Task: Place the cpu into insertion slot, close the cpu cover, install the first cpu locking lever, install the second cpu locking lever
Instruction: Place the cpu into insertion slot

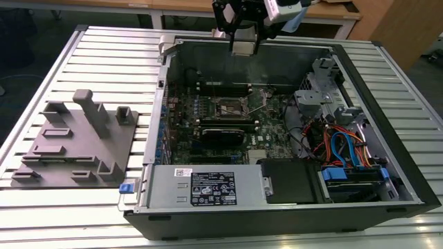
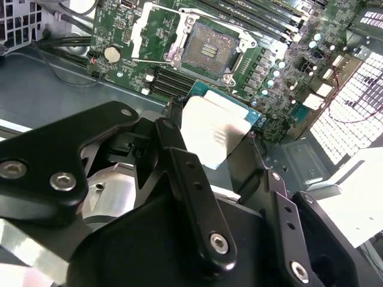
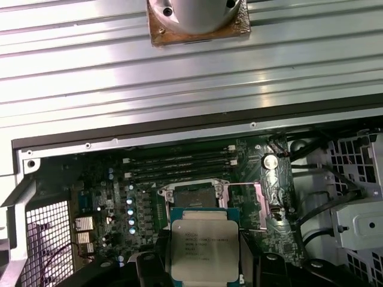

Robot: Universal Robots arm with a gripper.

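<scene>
**One chip gripped above the open case**

Wooden desks [image 1: 207, 7] and a wooden cabinet [image 1: 398, 26] are seen at the back of the room, over a dark floor [image 1: 28, 46]. Most of the exterior view is taken up by a table [image 1: 104, 52] of ribbed silver metal slats. A black computer case [image 1: 277, 225] is laid on its side on this table with its side panel off. A grey moulded plate [image 1: 76, 140] with upright pegs and shallow pockets is set on the slats on the exterior view's left, just beside the case.

Inside the case, a silver power box [image 1: 201, 188] is mounted along the near wall. Bundles of orange and blue cable [image 1: 343, 142] are packed in on the exterior view's right. A green circuit board [image 1: 181, 136] is fixed to the floor of the case.

The gripper [image 1: 244, 47] is hung above the far rim of the case, well clear of the board. Its black fingers [image 2: 179, 161] are clenched on the chip [image 3: 204, 250], which is held by two opposite edges with its silver top towards the first wrist camera.

The socket [image 3: 194, 195] is seen bare, its dark centre uncovered. The cover [image 3: 272, 191] is swung up and open at one side of it.
</scene>
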